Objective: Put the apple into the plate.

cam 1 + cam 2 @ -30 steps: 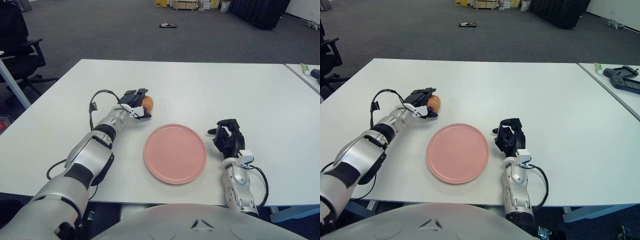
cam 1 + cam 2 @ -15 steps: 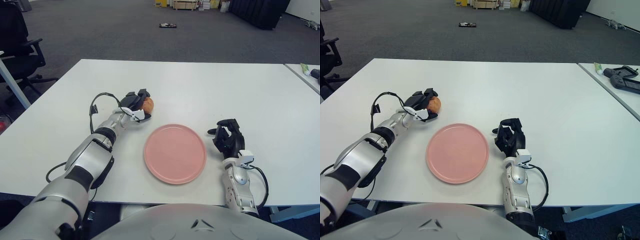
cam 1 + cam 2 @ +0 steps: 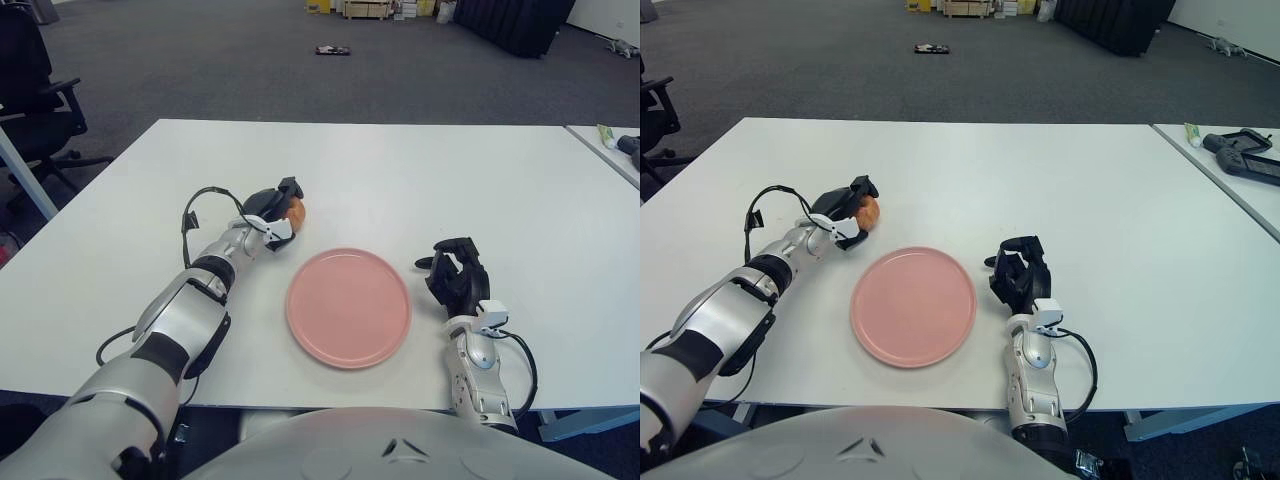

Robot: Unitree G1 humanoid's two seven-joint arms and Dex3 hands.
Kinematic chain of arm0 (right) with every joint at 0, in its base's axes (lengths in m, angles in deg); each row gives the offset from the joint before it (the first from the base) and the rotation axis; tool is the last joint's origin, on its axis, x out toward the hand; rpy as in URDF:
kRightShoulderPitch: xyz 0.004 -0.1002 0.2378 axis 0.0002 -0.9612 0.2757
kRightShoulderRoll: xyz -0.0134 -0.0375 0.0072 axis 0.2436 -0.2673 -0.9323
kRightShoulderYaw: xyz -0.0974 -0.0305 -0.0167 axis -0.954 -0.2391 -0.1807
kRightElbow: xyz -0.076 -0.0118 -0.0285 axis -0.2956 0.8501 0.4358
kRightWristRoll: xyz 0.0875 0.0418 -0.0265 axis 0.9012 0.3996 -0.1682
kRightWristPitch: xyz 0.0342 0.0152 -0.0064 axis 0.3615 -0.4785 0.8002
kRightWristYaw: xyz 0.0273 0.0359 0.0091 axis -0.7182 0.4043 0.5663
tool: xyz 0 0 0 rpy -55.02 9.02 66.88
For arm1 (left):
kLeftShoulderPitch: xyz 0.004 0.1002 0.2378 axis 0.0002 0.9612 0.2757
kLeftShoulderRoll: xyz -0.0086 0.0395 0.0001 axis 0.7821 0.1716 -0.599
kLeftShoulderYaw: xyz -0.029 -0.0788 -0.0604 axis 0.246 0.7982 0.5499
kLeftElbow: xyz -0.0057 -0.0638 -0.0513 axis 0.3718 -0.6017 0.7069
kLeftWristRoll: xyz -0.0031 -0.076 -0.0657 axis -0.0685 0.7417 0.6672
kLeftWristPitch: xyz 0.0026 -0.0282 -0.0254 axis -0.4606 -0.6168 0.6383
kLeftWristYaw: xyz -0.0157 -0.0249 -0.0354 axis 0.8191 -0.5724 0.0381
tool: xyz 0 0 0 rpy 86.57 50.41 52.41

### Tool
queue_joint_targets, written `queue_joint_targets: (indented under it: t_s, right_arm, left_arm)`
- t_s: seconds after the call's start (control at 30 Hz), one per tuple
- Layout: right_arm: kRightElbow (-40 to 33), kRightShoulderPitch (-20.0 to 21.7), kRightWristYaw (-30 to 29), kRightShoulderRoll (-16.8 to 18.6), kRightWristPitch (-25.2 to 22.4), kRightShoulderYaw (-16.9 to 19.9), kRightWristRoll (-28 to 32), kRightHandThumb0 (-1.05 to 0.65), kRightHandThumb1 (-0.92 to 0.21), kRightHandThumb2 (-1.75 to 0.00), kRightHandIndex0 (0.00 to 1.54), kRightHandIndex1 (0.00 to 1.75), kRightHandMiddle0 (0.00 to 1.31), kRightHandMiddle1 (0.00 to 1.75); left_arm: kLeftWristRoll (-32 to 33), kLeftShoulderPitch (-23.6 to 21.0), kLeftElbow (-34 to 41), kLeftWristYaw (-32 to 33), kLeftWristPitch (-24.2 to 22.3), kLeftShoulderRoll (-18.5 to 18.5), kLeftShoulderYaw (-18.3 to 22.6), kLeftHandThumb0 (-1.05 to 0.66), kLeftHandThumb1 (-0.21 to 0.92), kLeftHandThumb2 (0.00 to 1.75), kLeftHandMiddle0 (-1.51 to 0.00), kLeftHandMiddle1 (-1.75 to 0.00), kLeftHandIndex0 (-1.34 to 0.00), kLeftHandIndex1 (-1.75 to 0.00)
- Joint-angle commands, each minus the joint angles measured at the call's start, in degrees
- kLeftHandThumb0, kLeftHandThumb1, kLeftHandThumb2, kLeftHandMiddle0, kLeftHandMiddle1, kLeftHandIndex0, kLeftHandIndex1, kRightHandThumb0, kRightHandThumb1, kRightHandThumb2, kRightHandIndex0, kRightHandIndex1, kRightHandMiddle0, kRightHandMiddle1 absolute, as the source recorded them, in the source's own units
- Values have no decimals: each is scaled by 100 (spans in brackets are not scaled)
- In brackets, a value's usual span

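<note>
Left robot hand (image 3: 272, 212): up-left of the pink plate (image 3: 348, 307), black fingers curled over the apple (image 3: 295, 210) and closed around it; only the apple's right side shows past the fingers. Whether the apple is lifted off or touches the white tabletop (image 3: 400, 170) cannot be told.
Apple: orange-red, in the left robot hand, just beyond the plate's upper-left rim, not in the plate.
Plate: round, pink, flat on the tabletop, nothing in it.
Right robot hand (image 3: 455, 274): just right of the plate, fingers loosely curled, holding nothing.
Cable (image 3: 195, 203): black loop by the left wrist, left of the plate.
Office chair (image 3: 35, 75): black, on the floor far up-left of the plate, beyond the tabletop.
</note>
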Motion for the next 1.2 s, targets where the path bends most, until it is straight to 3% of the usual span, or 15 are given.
queue_joint_targets:
  t_s: [0.0,0.57,1.17]
  right_arm:
    - [59,-10,-10,151,-91,51,80,-38,-68,-86,55,145,34,175]
    - [-214,-86,-327,187,-428,5,-57,-38,-71,-82,53,141,32,175]
    - [-297,-127,-336,178,-448,-39,-79,-37,-73,-80,52,139,31,175]
  left_arm:
    - [-28,162,-132,-176,-186,-10,-19,0,4,160,-86,-164,-58,-175]
    - [47,141,-83,-469,-253,-20,32,0,6,158,-84,-164,-57,-175]
    - [272,231,10,-557,-152,26,245,0,7,156,-85,-162,-56,-175]
